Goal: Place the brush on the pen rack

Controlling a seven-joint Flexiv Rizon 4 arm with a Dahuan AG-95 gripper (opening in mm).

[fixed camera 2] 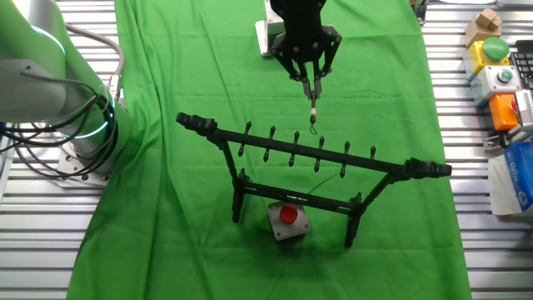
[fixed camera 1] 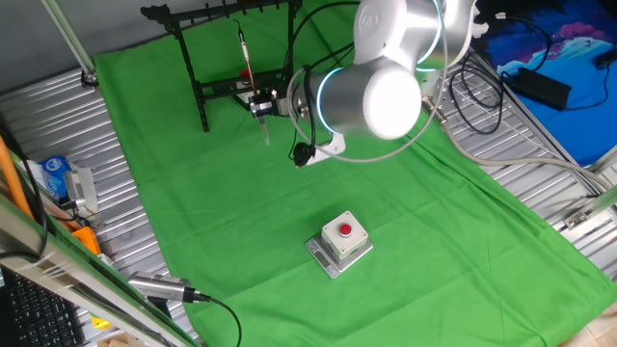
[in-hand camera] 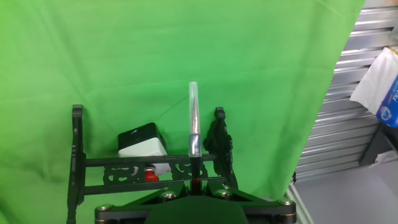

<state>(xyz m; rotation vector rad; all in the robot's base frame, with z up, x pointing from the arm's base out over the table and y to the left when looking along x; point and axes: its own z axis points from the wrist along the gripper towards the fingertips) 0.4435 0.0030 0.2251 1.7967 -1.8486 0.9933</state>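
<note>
While near pen rack [fixed camera 2: 310, 158], tool [fixed camera 2: 312, 83] clamps brush [fixed camera 1: 244, 56] at a slant.

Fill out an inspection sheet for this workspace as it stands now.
Surface: green cloth over a slatted metal table.
Job's things: brush slanted in the pincer, near the pen rack; not yet hung.
Clutter: grey box with red button; silver cylinder at the cloth's edge.
Pincer: shut on the brush.
Cables: black cable from the cylinder; black loops behind the arm.
Surroundings: button boxes beside the cloth.
</note>
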